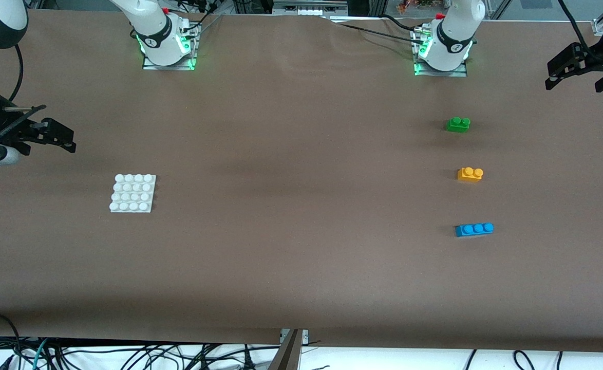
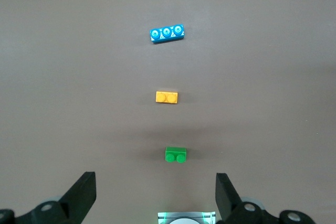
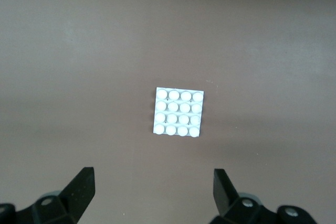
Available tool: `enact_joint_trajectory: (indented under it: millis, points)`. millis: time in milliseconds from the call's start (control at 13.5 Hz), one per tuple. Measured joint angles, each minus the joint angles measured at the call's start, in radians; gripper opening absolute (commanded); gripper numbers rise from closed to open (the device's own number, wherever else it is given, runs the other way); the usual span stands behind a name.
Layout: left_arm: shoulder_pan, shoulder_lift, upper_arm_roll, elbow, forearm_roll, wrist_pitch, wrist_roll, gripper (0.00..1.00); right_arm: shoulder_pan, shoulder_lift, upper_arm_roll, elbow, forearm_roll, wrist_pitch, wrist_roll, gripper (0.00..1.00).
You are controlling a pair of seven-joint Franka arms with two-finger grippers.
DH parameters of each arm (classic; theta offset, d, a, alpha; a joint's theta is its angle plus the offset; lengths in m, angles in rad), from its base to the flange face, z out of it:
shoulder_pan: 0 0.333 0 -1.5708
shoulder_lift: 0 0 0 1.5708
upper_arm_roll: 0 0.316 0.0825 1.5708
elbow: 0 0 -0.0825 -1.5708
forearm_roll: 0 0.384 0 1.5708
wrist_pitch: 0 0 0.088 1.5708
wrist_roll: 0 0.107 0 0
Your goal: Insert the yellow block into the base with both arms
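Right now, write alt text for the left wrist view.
Three toy bricks lie in a row on the brown table: the green brick, then the yellow block, then the blue brick. The left gripper hangs open above them, empty.

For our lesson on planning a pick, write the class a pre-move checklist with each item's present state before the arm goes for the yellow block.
1. Left pincer open and holding nothing: ok.
2. Right pincer open and holding nothing: ok.
3. Yellow block studs up, apart from the green brick and blue brick: ok.
4. Base flat, studs bare: ok.
5. Yellow block seated on base: not ok, still toward the left arm's end of the table.
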Motion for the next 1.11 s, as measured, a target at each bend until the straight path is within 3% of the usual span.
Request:
enact_joint_trajectory:
  millis: [1110]
  points:
    - [0.000,0.000,-0.015,0.000,0.000,0.000,0.000,1.00,0.000,0.001,0.000,0.000,0.000,0.000,0.000,1.00]
